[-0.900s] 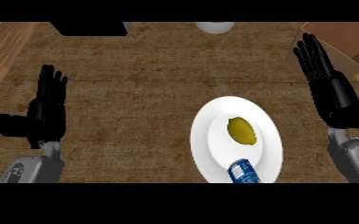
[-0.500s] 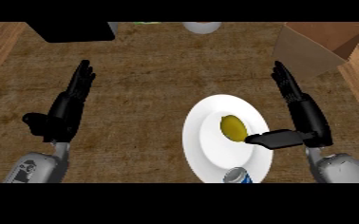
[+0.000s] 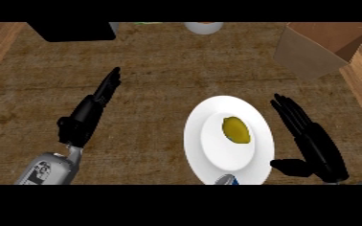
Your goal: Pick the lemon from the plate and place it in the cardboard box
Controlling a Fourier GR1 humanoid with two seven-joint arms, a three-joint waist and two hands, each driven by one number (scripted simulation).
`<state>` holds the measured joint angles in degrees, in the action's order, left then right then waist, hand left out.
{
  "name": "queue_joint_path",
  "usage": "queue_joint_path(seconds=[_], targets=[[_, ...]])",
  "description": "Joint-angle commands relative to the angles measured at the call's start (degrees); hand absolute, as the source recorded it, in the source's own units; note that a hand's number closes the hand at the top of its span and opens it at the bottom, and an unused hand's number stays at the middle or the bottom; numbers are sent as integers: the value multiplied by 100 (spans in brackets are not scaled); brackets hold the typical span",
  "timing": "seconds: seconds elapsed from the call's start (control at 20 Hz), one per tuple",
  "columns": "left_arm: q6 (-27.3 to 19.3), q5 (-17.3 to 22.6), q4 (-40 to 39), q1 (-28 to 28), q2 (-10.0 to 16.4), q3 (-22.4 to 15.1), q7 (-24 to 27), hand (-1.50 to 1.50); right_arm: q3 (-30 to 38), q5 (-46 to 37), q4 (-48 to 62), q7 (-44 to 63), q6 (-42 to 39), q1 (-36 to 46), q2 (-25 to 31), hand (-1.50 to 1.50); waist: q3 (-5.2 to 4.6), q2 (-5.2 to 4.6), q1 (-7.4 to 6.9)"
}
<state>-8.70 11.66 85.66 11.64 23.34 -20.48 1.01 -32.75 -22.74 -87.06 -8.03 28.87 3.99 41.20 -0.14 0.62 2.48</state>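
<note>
Left hand [image 3: 83, 118] hangs over the table [image 3: 163, 76] at the view's left, seen nearly edge-on, with its fingers straight and pointing up and to the right. It is released and holds nothing. Its grey forearm [image 3: 46, 170] runs out at the lower edge. Above it, a black block [image 3: 71, 31] sits at the table's far side, its top cut off, so what it is cannot be told. Further right along the same edge a small white round thing [image 3: 203, 27] shows only its lower part.

Right of centre lies the white plate [image 3: 192, 139], and the lemon [image 3: 236, 129] rests in its well, a little toward the right side, with nothing touching it. At the plate's near rim a blue and silver object [image 3: 226, 179] peeks in — mostly cut off and hard to make out.

Just beside the plate's right rim is the right hand [image 3: 322, 148], fingers straight and spread, thumb turned in toward the plate, grasping nothing; its wrist is out of sight. The cardboard box [image 3: 308, 57] stands at the far right corner, open — well apart from the lemon and partly cut off at the top.
</note>
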Motion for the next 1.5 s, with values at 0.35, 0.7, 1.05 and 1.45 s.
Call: queue_joint_path(seconds=[0.35, 0.7, 1.05, 1.45], targets=[[148, -132, 75, 117, -160, -115, -171, 0, -653, -1467, -3308, 3248, -1821, -688, 1155, -150, -9, -15, -124], [452, -198, 135, 169, -158, 3, -344, 0, -551, -802, -3819, 4622, -3231, -173, 518, -150, 9, -66, -287], [484, -539, 201, -142, -444, 109, -54, 0, -635, -1120, -2982, 5041, -3709, 529, -931, -150, 12, -67, -313], [865, -568, 231, 327, -550, 618, -736, 0, -232, -1525, -2241, 4518, -4020, 193, -1154, -150, 15, -60, -245]])
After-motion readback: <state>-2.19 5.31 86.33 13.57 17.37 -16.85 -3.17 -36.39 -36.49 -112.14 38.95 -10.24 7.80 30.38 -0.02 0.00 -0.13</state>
